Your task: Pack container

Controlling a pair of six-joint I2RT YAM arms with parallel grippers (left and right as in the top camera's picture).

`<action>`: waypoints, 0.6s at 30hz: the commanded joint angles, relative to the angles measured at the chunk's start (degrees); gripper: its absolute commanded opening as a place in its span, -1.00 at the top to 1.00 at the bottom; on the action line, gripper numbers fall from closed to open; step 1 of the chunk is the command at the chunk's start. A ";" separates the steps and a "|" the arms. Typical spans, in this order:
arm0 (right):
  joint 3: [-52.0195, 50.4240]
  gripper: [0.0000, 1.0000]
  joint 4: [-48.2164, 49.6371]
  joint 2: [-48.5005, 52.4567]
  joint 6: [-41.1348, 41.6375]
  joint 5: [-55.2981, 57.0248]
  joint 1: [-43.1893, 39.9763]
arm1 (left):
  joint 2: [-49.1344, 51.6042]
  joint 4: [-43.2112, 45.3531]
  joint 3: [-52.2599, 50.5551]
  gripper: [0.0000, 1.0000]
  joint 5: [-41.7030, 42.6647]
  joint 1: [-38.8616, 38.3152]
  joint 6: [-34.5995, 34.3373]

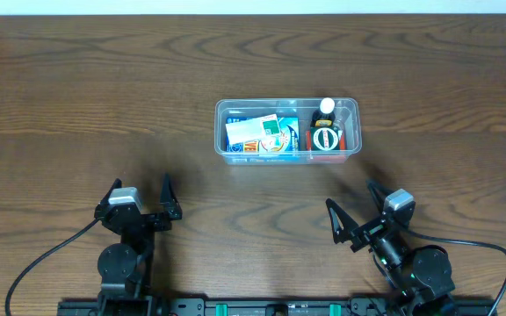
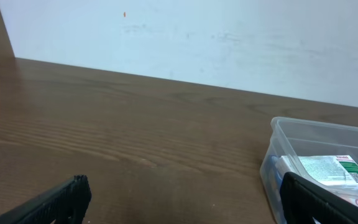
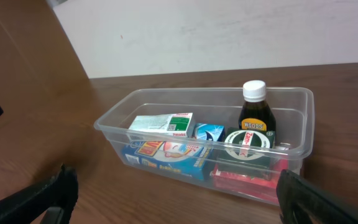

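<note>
The clear plastic container point(image 1: 351, 132) stands at the table's middle, slightly right. It holds a white and green box point(image 1: 244, 130), a blue box point(image 1: 275, 140), a dark bottle with a white cap point(image 1: 326, 110), a round green tin point(image 1: 326, 138) and a red box point(image 1: 327, 151). It shows in the right wrist view point(image 3: 166, 99) with the bottle point(image 3: 255, 115) upright at its right end, and partly in the left wrist view point(image 2: 291, 134). My left gripper point(image 1: 141, 195) is open and empty near the front left. My right gripper point(image 1: 356, 204) is open and empty in front of the container.
The wooden table point(image 1: 104, 96) runs to a white wall at the back point(image 2: 229, 37). Black cables point(image 1: 42, 254) lie by the arm bases at the front edge.
</note>
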 commanded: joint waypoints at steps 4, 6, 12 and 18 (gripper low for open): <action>-0.22 -0.98 -0.15 -0.07 -0.63 0.52 0.70 | -0.39 -1.88 -1.36 -0.96 -0.04 0.35 0.92; -0.22 -0.99 -0.24 -0.07 -4.13 3.65 0.70 | -0.39 -1.88 -1.36 -0.96 -0.04 0.35 0.92; -0.22 -0.98 -0.50 -0.07 -4.94 4.85 0.70 | -0.39 -1.88 -1.36 -0.96 -0.04 0.35 0.92; -0.22 -0.99 -0.50 -0.07 -4.94 4.85 0.70 | -0.39 -1.88 -1.36 -0.96 -0.04 0.35 0.92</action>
